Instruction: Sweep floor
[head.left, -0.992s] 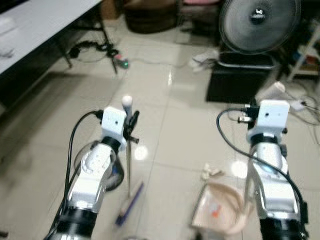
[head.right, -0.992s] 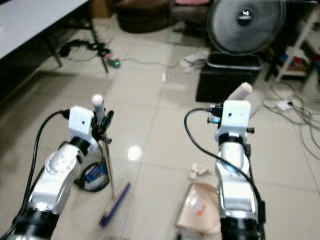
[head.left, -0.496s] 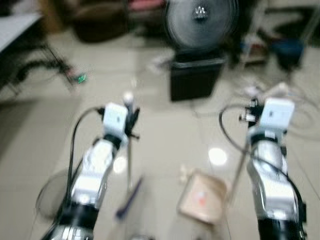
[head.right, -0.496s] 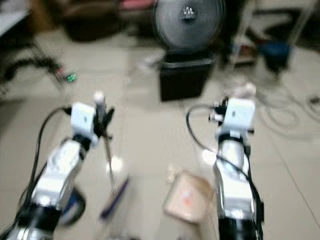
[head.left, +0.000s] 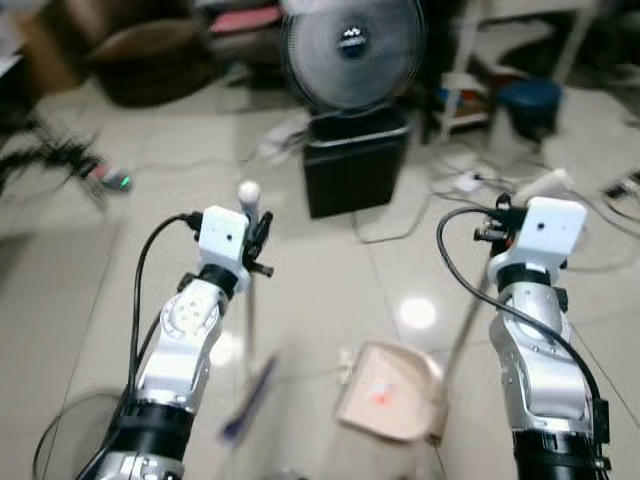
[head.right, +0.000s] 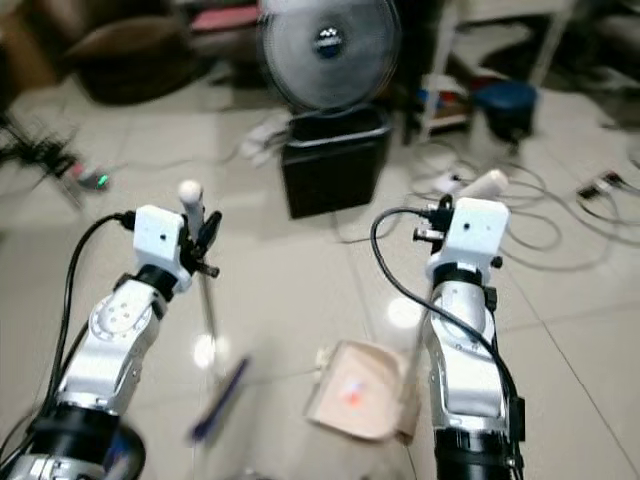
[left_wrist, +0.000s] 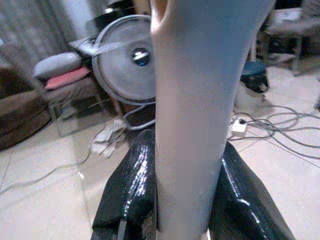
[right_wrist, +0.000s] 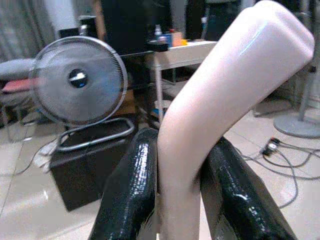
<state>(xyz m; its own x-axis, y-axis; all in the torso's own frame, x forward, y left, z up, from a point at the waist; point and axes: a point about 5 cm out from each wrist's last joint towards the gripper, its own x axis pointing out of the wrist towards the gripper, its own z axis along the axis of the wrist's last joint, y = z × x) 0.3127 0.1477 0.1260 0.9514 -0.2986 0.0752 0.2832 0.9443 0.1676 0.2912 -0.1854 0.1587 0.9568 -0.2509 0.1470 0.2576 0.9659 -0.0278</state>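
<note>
My left gripper (head.left: 258, 238) is shut on the pale handle of a broom (head.left: 250, 300); its blue brush head (head.left: 248, 398) rests on the tiled floor between my arms. In the left wrist view the handle (left_wrist: 192, 115) sits clamped between the black fingers (left_wrist: 130, 190). My right gripper (head.left: 508, 205) is shut on the beige handle of the dustpan (right_wrist: 210, 130), held between black fingers (right_wrist: 131, 195). The pink dustpan (head.left: 388, 390) lies on the floor by my right arm with a small red scrap in it.
A standing fan (head.left: 350, 45) on a black box (head.left: 355, 165) stands straight ahead. Cables (head.left: 470, 185) trail over the floor at the right near a blue bin (head.left: 527, 100). A brown seat (head.left: 145, 60) sits back left. A crumpled white scrap (head.left: 280, 140) lies by the box.
The camera has swung to the right, so the fan and box now sit ahead and the white table has left the picture. Both grippers keep their hold.
</note>
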